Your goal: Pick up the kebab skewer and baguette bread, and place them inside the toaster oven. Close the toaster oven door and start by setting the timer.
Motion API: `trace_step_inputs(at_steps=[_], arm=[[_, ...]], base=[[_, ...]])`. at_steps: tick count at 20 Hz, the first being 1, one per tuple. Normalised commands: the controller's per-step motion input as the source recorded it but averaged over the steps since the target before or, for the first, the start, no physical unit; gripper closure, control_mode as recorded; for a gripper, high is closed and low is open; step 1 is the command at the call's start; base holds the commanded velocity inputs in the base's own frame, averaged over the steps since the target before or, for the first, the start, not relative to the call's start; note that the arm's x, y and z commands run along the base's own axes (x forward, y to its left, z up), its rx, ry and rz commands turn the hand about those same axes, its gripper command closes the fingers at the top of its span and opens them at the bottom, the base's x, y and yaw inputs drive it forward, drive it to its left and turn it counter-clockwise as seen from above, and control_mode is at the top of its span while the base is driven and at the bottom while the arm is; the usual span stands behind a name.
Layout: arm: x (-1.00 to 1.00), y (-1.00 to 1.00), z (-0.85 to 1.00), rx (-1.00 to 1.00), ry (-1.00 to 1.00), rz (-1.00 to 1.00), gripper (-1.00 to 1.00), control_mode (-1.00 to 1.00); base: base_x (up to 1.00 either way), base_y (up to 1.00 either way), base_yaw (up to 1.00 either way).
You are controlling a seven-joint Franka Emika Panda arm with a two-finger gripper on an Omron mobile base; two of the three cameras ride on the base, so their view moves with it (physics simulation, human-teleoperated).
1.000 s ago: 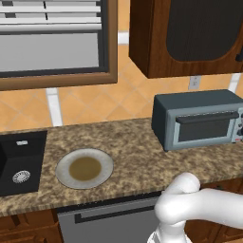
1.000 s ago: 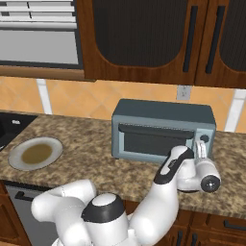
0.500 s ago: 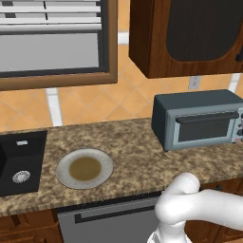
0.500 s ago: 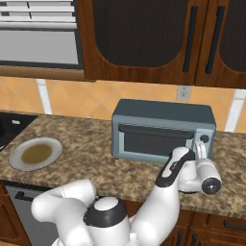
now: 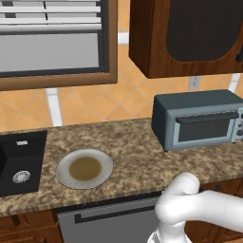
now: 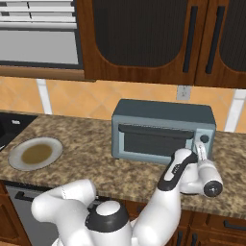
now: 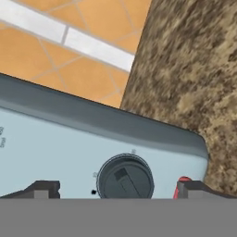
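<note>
Right base view showed the arm bent forward from its base, forearm rising to the oven's (image 6: 163, 129) right end, with the gripper (image 6: 201, 153) held just before the control panel, next to the upper knob (image 6: 204, 139). In the hand view the gripper (image 7: 118, 189) stood spread wide, one dark tip at each side of a round dark dial (image 7: 125, 178); the dial sat between the tips, and I could not tell whether either touched it. A small red button (image 7: 183, 180) showed beside the far tip.

The oven (image 5: 199, 118) stood on the granite counter (image 5: 133, 156) against the orange tiled wall, its door (image 6: 156, 141) shut and the dark bar handle (image 5: 207, 117) along its top. The skewer and bread could not be seen through the dark glass. Well apart to its left lay a grey plate (image 5: 84, 168) with a brown centre, and beyond that a black sink (image 5: 19, 161). Dark wood cabinets (image 6: 158, 38) hung above the oven. Nothing lay between the gripper and the panel.

Compared with a second earlier, the tips had opened slightly; the arm had shifted slightly, while oven and plate were where they had been.
</note>
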Motion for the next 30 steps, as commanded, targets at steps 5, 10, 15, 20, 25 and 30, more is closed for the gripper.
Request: trace_step_inputs(at_steps=[5,10,15,20,25,30], arm=[[0.33,0.0,0.0,0.03,0.0,0.0,-1.0,-1.0],[0.44,0.0,-0.02,0.02,0.0,0.0,-1.0,-1.0],[0.36,0.04,0.0,0.01,0.0,-0.01,-1.0,-1.0],[0.18,0.25,0.0,0.0,0.0,-0.04,1.0,-1.0],[0.26,0.35,-0.02,0.0,0.0,-0.08,1.0,-1.0],[0.32,0.09,-0.06,0.0,-0.01,-0.07,1.0,-1.0]], base=[[0.0,0.0,0.0],[0.0,0.0,0.0],[0.0,0.0,0.0],[0.0,0.0,0.0],[0.0,0.0,0.0],[0.0,0.0,0.0]])
